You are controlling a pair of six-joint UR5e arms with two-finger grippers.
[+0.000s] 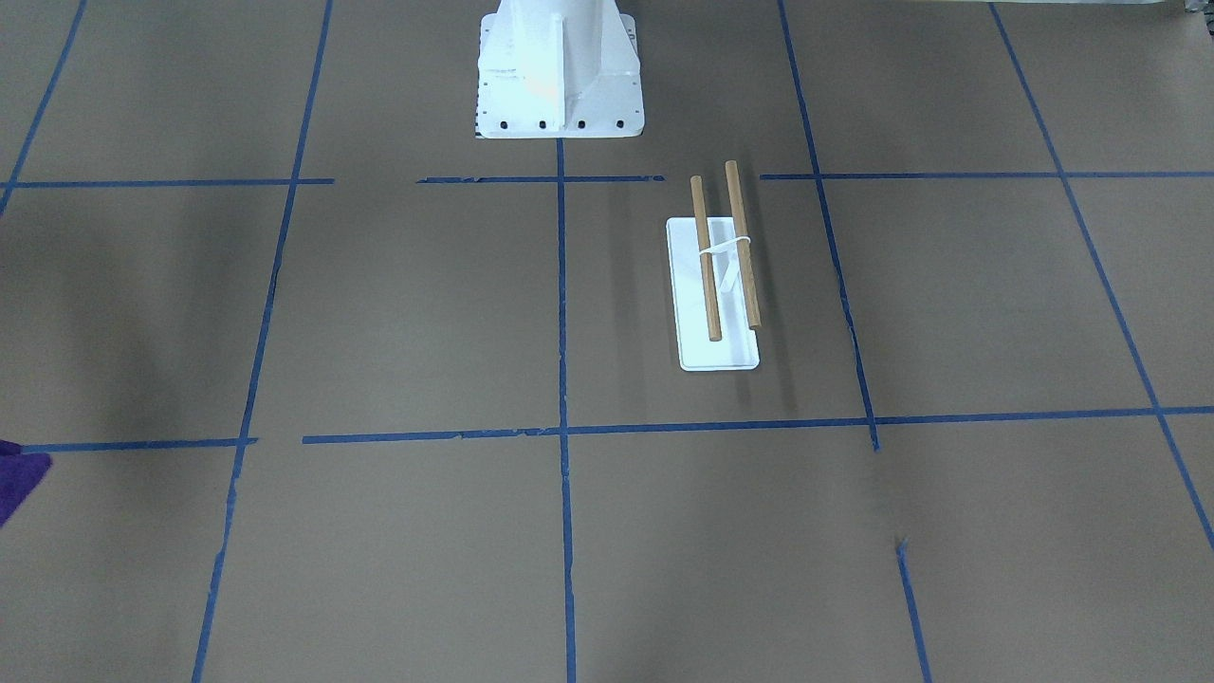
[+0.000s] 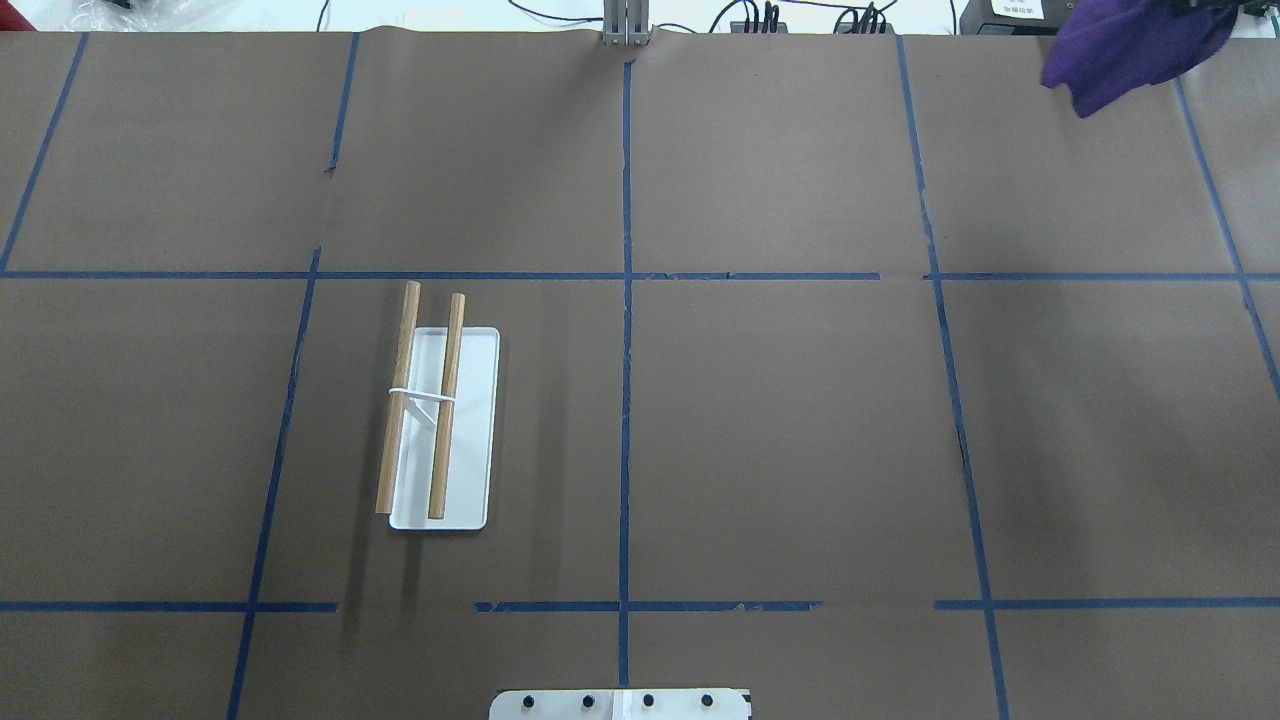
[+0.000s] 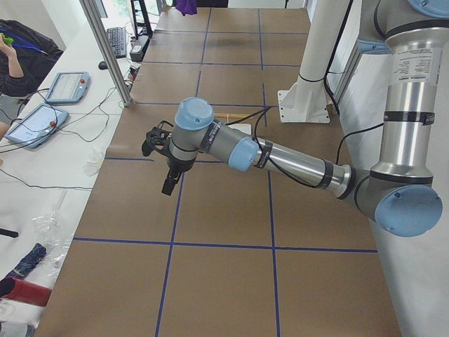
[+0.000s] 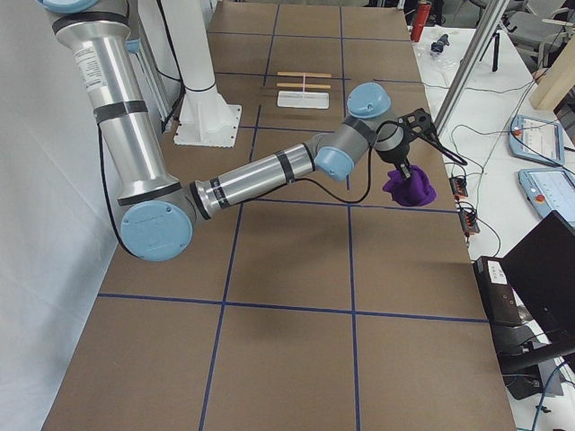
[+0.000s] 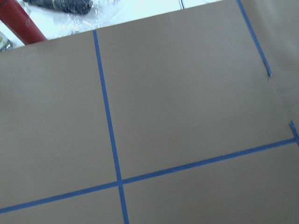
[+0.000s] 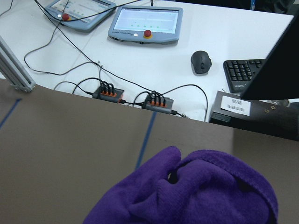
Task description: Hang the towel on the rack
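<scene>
The rack (image 1: 719, 285) is a white base plate with two brown dowels. It stands on the brown table on my left half, and shows in the overhead view (image 2: 440, 420) and the right view (image 4: 304, 85). The purple towel (image 4: 409, 187) hangs bunched from my right gripper (image 4: 401, 167) above the table's far right edge, far from the rack. The towel also shows in the overhead view (image 2: 1130, 45) and fills the bottom of the right wrist view (image 6: 196, 191). My left gripper (image 3: 168, 184) hovers over bare table near the far left edge; I cannot tell if it is open.
The white robot pedestal (image 1: 560, 76) stands at the table's near middle. Blue tape lines (image 2: 626, 300) grid the table. An aluminium post (image 4: 467, 67) stands at the far edge. Tablets, cables and a keyboard (image 6: 243, 74) lie beyond it. A red cylinder (image 5: 21, 21) lies off the left end.
</scene>
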